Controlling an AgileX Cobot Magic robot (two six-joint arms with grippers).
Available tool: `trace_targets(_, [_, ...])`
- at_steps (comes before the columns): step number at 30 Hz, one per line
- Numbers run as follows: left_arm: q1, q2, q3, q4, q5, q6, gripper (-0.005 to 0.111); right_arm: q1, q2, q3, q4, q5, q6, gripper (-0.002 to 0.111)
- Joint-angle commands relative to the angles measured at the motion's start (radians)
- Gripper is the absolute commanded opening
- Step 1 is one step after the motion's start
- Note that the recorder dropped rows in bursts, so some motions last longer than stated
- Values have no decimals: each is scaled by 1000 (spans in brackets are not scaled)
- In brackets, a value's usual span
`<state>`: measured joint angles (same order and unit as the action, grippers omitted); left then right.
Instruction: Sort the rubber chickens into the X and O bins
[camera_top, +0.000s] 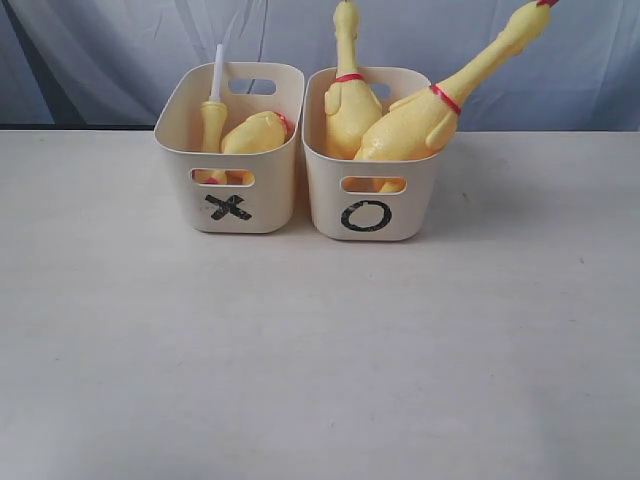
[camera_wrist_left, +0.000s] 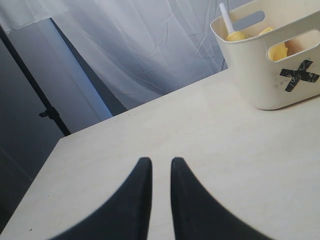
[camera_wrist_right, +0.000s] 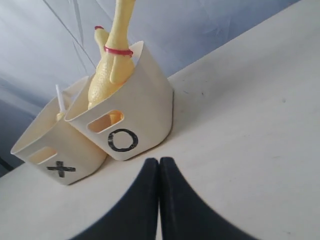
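Frontal exterior, low wrists, sharing X bin (camera_top: 272, 198)

Cream plastic tub marked black X (camera_top: 272, 205) and matching cream tub marked black O (camera_top: 322, 195) stand upright, just beside each other. X tub holds small yellow rubber chicken with white stem (camera_top: 213, 120), upright, and large yellow rubber chicken (camera_top: 257, 133), lying low. O tub holds upright red-collared yellow rubber chicken (camera_top: 349, 110) and tilted red-collared yellow rubber chicken (camera_top: 420, 125), necks above the rim.
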<state>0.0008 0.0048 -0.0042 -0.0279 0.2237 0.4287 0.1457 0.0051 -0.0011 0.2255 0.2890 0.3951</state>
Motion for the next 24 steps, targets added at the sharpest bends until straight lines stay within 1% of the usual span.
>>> trace_targets(1, [-5, -5, 4, -4, -15, -2, 14, -5, -5, 1, 80, -6, -5, 0])
trace_targets(7, [-5, -5, 4, -4, -15, -2, 14, -5, -5, 1, 71, -5, -20, 0])
trace_targets(11, [-5, -5, 4, -4, -15, -2, 14, -5, -5, 1, -29, -4, -268, 0])
trace_targets(15, [-5, -5, 4, -4, -19, -2, 14, -5, -5, 1, -77, -4, -428, 0])
trace_targets(18, [-5, -5, 4, -9, -30, -13, 14, -5, -5, 1, -174, -6, -563, 0])
trace_targets(19, [-5, -5, 4, -9, -36, -34, 14, -5, -5, 1, -189, -8, -570, 0])
trace_targets(22, [-5, -5, 4, -9, -45, -238, 14, -5, -5, 1, -199, -8, -570, 0])
trace_targets(24, [-5, -5, 4, -9, -41, -280, 14, -5, -5, 1, -199, -8, -570, 0])
